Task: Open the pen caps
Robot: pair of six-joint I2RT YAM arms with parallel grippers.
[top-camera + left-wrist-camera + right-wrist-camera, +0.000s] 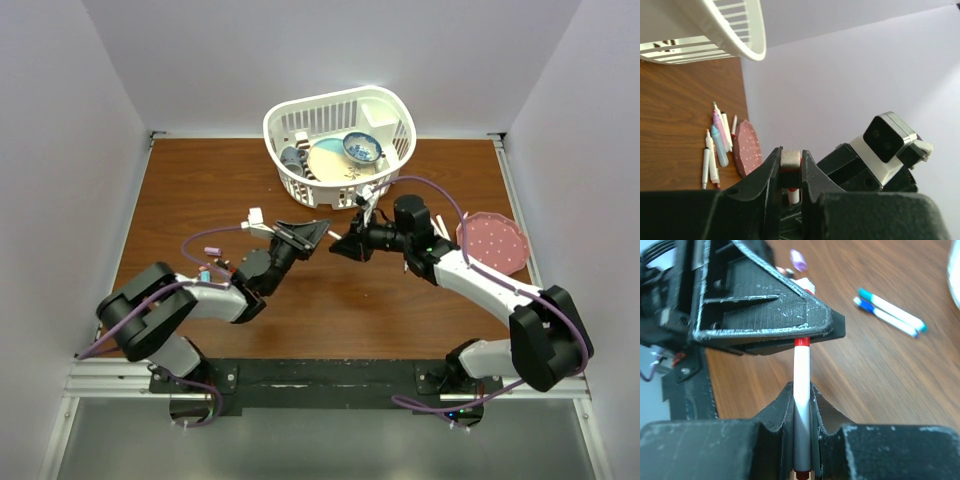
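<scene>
Two arms come in from the near edge of the brown worktop, the left arm and the right arm, and they meet nose to nose over the middle of it. The right jaws are pinched narrow round the white barrel of a pen, which runs straight out from between them toward the other arm. The left jaws are clamped on the far tip of that same pen, right on its red cap. So the cap is still on the pen, held up off the wood between the two arms, with only a sliver of red peeking out in the right wrist view. The left wrist view shows the cap end squeezed between the two fingers. Off to the left, near the left arm's wrist, a loose lilac cap lies on the wood by itself. A bit farther back are two white pens side by side, one with teal ends and one with blue. Over on the right, past the right arm, a pink speckled plate sits flat on the worktop with a little bunch of pens lying just beside it. At the far side there's a white slatted basket with a cream plate and a blue bowl inside.
</scene>
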